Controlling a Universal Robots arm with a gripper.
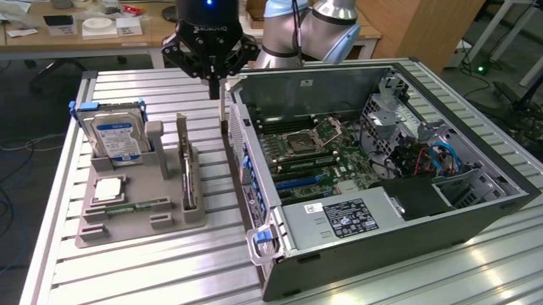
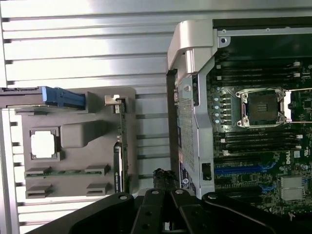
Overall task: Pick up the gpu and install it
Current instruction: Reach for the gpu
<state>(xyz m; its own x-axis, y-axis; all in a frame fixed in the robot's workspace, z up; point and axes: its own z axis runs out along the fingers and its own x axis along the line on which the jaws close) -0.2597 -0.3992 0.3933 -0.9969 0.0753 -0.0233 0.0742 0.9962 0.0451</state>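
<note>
Slatted metal bench (image 1: 170,267) below, cluttered wooden desk (image 1: 76,38) behind. Toward the exterior view's left on that bench, the gpu (image 1: 187,178), on edge in a slot of a grey holder tray (image 1: 127,232), silvery bracket at the end nearer the gripper. Sits in the tray's slot, touched by nothing else. Just beside it in the same tray, a pale upright post (image 1: 156,136), then a hard drive (image 1: 117,136) with a blue-white label, upright in its blue-tabbed carrier. Flat in front of the drive, a square silver processor chip (image 1: 109,189) and a narrow green memory strip (image 1: 136,206).

Above the gap between the tray and the computer case (image 1: 475,210), near the case's far corner, the black gripper (image 1: 213,89): fingers pressed together, pinching nothing, well clear of the gpu.

On the exterior view's right, the case lies on its side with the panel off. Inside, a green motherboard (image 1: 318,155) with an open processor socket (image 1: 301,143), blue slots, and a labelled grey power supply (image 1: 339,219).
</note>
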